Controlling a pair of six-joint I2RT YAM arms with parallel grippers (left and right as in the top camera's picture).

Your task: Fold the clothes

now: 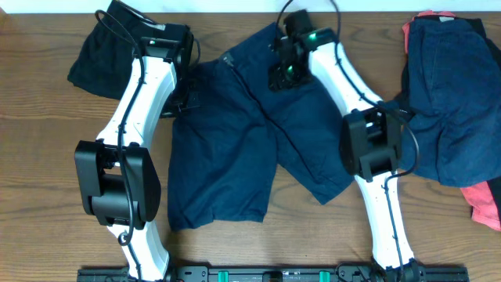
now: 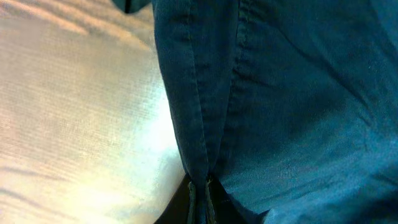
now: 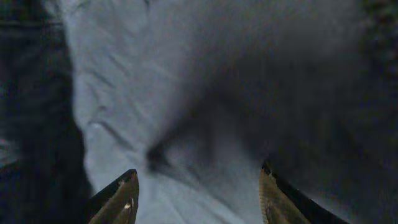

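A pair of dark navy shorts [image 1: 235,133] lies spread flat in the middle of the table, waistband at the far edge, two legs toward me. My left gripper [image 1: 182,95] is shut on the shorts' left side seam; the left wrist view shows the navy fabric [image 2: 298,99] pinched between its fingers [image 2: 202,199]. My right gripper [image 1: 283,77] hovers over the right waistband area with its fingers [image 3: 198,196] partly open above the wrinkled fabric [image 3: 186,93].
A black garment [image 1: 98,59] lies bunched at the far left. At the right a pile holds navy shorts [image 1: 454,94] over a coral-pink garment [image 1: 485,200]. The wooden table [image 1: 39,196] shows bare at the left and near edge.
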